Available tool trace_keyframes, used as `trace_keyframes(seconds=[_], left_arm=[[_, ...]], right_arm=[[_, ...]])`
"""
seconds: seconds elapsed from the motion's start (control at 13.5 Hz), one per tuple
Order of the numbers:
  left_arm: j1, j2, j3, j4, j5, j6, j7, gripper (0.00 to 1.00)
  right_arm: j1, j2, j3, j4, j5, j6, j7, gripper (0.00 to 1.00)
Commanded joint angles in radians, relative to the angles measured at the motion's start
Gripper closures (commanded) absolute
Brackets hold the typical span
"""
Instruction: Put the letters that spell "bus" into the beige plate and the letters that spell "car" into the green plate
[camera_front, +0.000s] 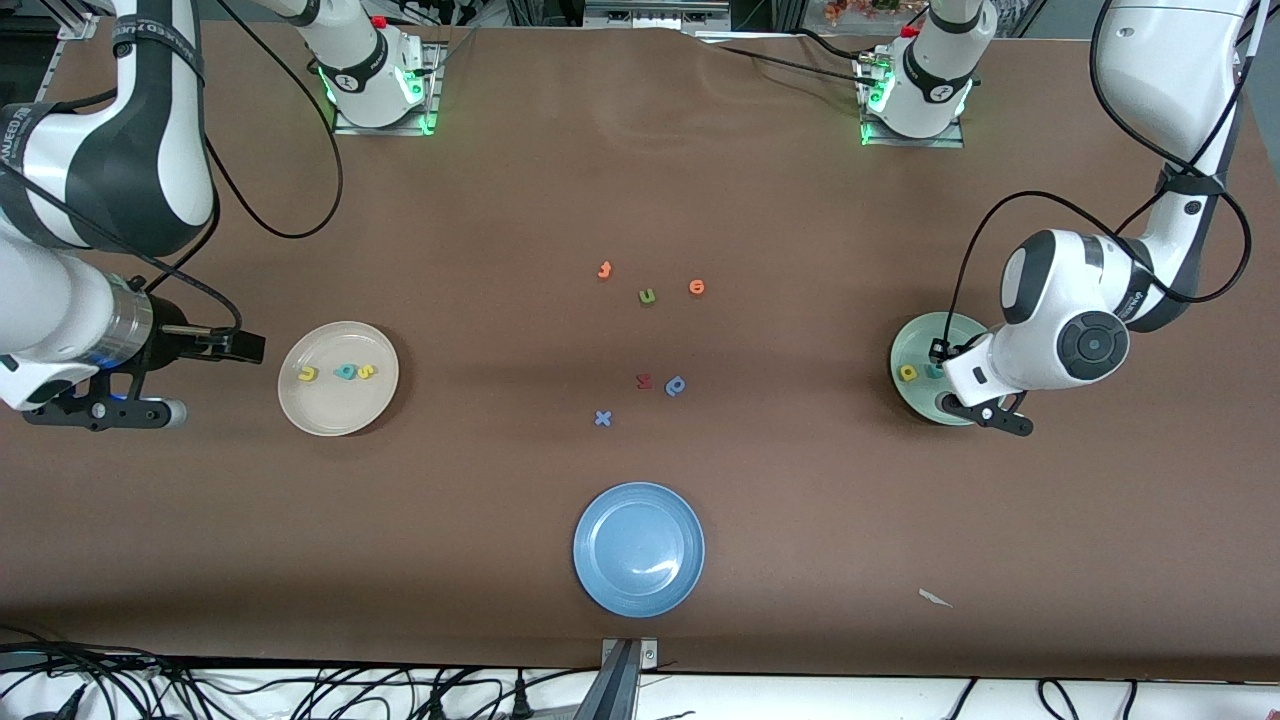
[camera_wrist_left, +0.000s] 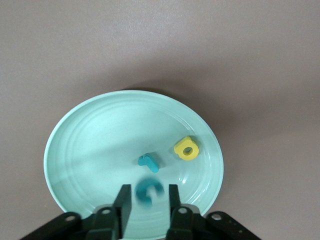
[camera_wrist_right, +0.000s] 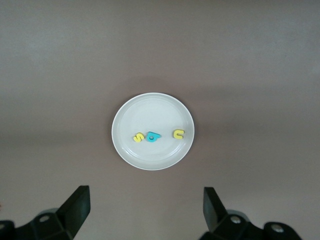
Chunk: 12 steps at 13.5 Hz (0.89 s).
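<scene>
The left gripper (camera_wrist_left: 147, 200) is hovering low over the green plate (camera_wrist_left: 90, 145) at the left arm's end of the table, its jaws standing partly apart with the teal "c" (camera_wrist_left: 149, 191) blurred in the gap between the fingertips — whether the pads are touching it cannot be told. The light-blue "r" (camera_wrist_left: 148, 162) and the yellow "a" (camera_wrist_left: 186, 148) are lying in that same plate, just beside each other. The right gripper (camera_wrist_right: 145, 207) is waiting with its fingers spread wide and holding nothing, beside the beige plate (camera_front: 300, 395) at the right arm's end. In that plate the yellow "s" (camera_wrist_right: 137, 137), the teal "b" (camera_wrist_right: 152, 136) and the yellow "u" (camera_wrist_right: 178, 133) are sitting in a row — close together, the "b" between the other two.
</scene>
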<state>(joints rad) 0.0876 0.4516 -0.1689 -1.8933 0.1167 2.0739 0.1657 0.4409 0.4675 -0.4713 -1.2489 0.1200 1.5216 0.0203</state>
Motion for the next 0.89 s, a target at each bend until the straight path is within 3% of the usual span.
trace_keyframes(seconds=[0.0,0.22,0.44,0.59,0.81], left_arm=[[0.003,-0.031,0.0,-0.024,0.026,-0.001,0.014,0.0],[0.003,-0.069,0.0,-0.035,0.031,0.009,0.005,0.0],[0.004,-0.143,-0.003,-0.108,0.043,0.012,0.005,0.0],[0.004,-0.244,-0.004,-0.109,0.035,0.012,0.005,0.0],[0.004,-0.4,-0.004,-0.109,0.031,0.008,0.005,0.0]], right_arm=[[0.002,0.002,-0.001,0.023,0.012,-0.023,-0.007,0.0],[0.006,0.002,0.002,0.023,0.016,-0.015,-0.002,0.0],[0.004,0.0,0.003,0.023,0.016,-0.027,0.001,0.0],[-0.014,-0.001,0.02,0.029,0.021,-0.024,0.047,0.0],[-0.132,-0.019,0.173,0.029,0.007,-0.015,0.073,0.0]])
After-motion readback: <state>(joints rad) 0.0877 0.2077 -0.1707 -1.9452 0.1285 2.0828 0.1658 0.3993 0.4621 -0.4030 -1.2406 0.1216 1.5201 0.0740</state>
